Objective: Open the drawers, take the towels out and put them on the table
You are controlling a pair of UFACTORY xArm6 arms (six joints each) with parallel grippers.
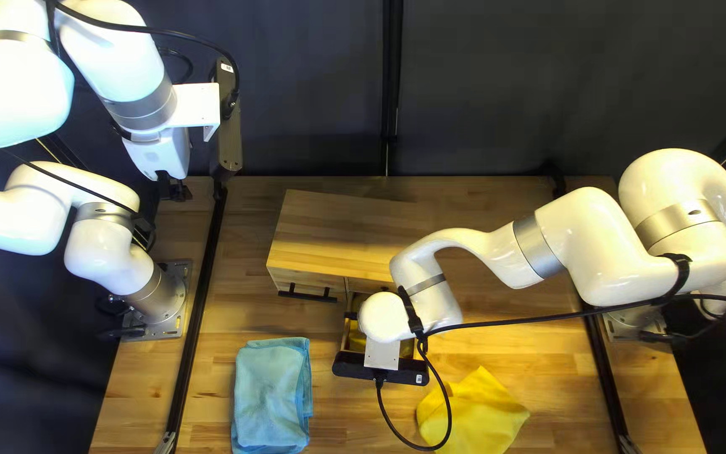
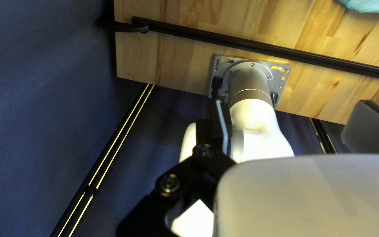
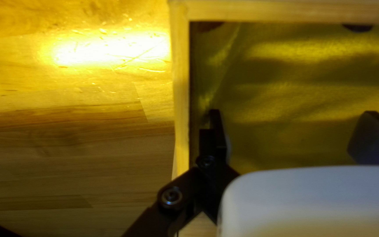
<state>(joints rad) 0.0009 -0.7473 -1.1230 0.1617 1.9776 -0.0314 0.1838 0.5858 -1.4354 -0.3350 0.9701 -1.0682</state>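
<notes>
The wooden drawer unit (image 1: 338,236) stands mid-table. Its left drawer (image 1: 305,280) is closed, with a black handle on its front. The right drawer (image 3: 179,98) is pulled out, and a yellow towel (image 3: 291,92) lies inside it. My right gripper (image 3: 294,138) is lowered into this drawer, fingers wide apart over the towel, so it is open. In the top left view the right gripper (image 1: 379,343) covers most of the drawer. A blue towel (image 1: 271,394) and a second yellow towel (image 1: 470,413) lie on the table in front. My left gripper (image 2: 294,128) hangs open and empty above its own arm's base.
The left arm's base plate (image 1: 161,302) is bolted at the table's left edge, beside a black rail (image 1: 202,296). A black cable (image 1: 401,416) loops from the right wrist across the table between the two towels. Bare tabletop (image 1: 527,353) lies right of the open drawer.
</notes>
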